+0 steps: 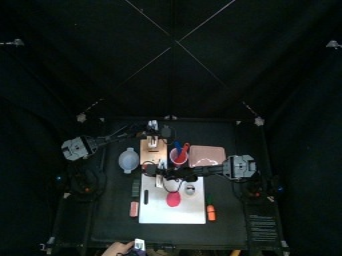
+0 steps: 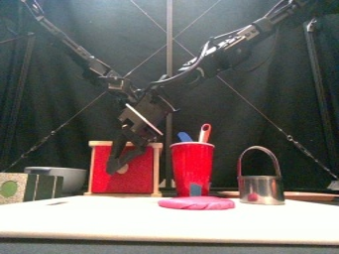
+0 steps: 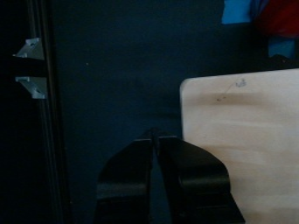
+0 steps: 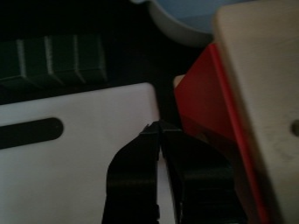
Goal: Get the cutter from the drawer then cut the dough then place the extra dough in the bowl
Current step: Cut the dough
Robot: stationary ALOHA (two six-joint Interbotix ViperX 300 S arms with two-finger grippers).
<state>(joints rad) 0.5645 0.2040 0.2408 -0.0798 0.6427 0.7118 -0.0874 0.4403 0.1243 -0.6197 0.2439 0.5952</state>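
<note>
The metal cutter [image 2: 261, 185] stands upright at the right, beside the red cup [image 2: 192, 169]. A flat pink dough disc [image 2: 196, 203] lies on the white cutting board [image 2: 79, 220] in front of the cup. My right gripper [image 4: 158, 129] is shut with nothing in it and hangs just in front of the wooden box's red drawer front [image 4: 205, 92], at the board's [image 4: 82, 105] back edge. My left gripper [image 3: 156, 136] is also shut and empty. It hovers over bare black table next to the box's pale top [image 3: 239, 122]. The blue-grey bowl [image 4: 187, 19] sits beside the box.
A dark green sushi roll [image 2: 40, 185] lies at the left, near the bowl [image 1: 127, 160]. The cup holds a blue and a red toy knife [image 2: 203, 132]. Both arms meet above the box [image 2: 126, 167], crowding the space there.
</note>
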